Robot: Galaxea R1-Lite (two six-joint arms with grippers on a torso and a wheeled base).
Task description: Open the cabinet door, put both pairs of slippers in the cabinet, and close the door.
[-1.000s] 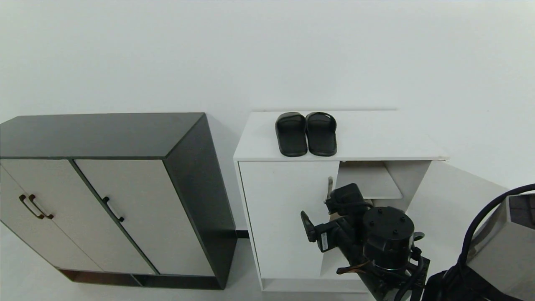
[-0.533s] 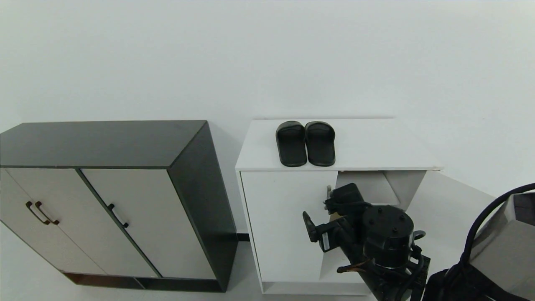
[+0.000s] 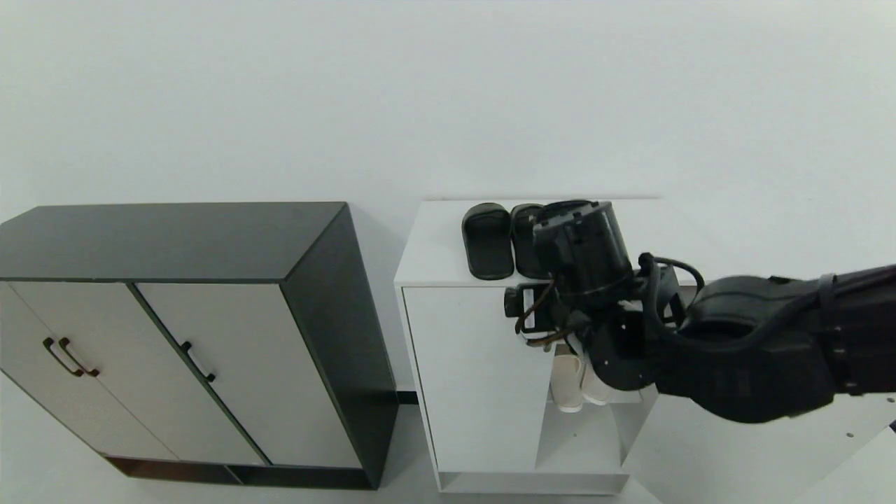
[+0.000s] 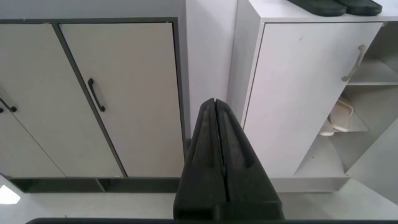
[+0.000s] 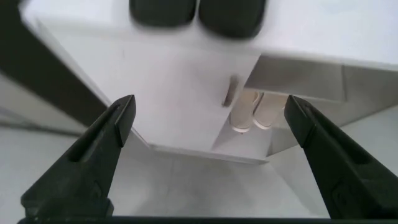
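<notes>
- Risk at right gripper (image 5: 208, 146): jaws are spread wide, nothing is gripped; the top edge of the cabinet (image 3: 476, 378) could be struck if the approach is made too low.
- Left gripper (image 4: 217, 155) is pressed closed on nothing and is positioned low, well apart from the cabinet.
- White slippers (image 3: 574, 381) are stowed inside the cabinet, on its open side, below the right gripper.
- Black slippers (image 3: 488, 240) are lying on the cabinet top, just ahead of the spread jaws, untouched; only one could be pinched, or the pair shoved back.
</notes>
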